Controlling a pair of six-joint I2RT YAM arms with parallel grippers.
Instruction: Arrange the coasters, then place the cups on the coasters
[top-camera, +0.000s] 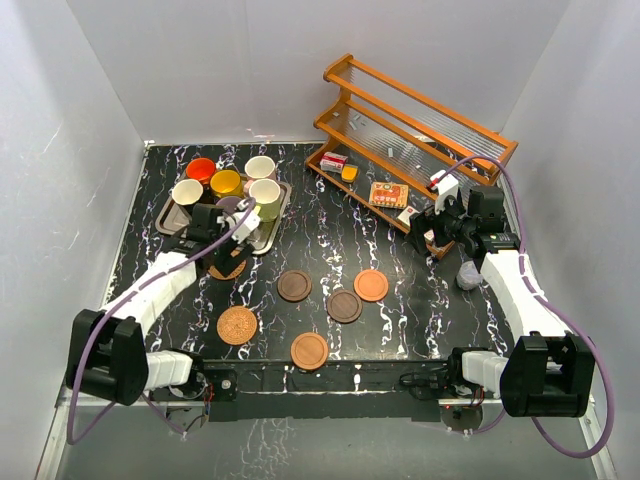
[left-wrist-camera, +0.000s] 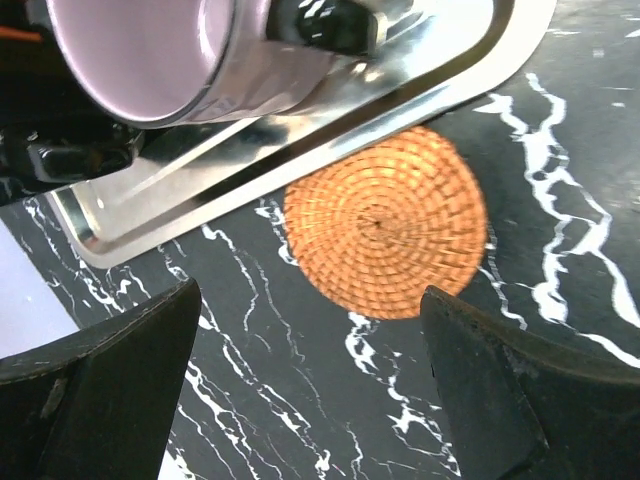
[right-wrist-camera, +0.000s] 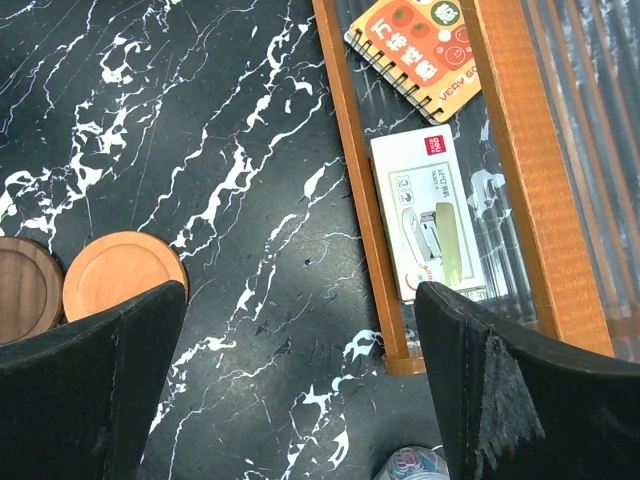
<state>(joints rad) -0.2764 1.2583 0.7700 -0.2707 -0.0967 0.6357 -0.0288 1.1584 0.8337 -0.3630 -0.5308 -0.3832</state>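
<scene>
One woven coaster seemingly touches the tray

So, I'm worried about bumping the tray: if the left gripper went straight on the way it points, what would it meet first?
Probably the woven tan coaster, which shows between the fingers of the open left gripper. The tray rim lies just beyond it, though depth is unclear.

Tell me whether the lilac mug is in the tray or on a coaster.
In the tray: the lilac mug sits on the tray's metal floor, and the woven coaster beside the tray lies bare.
</scene>
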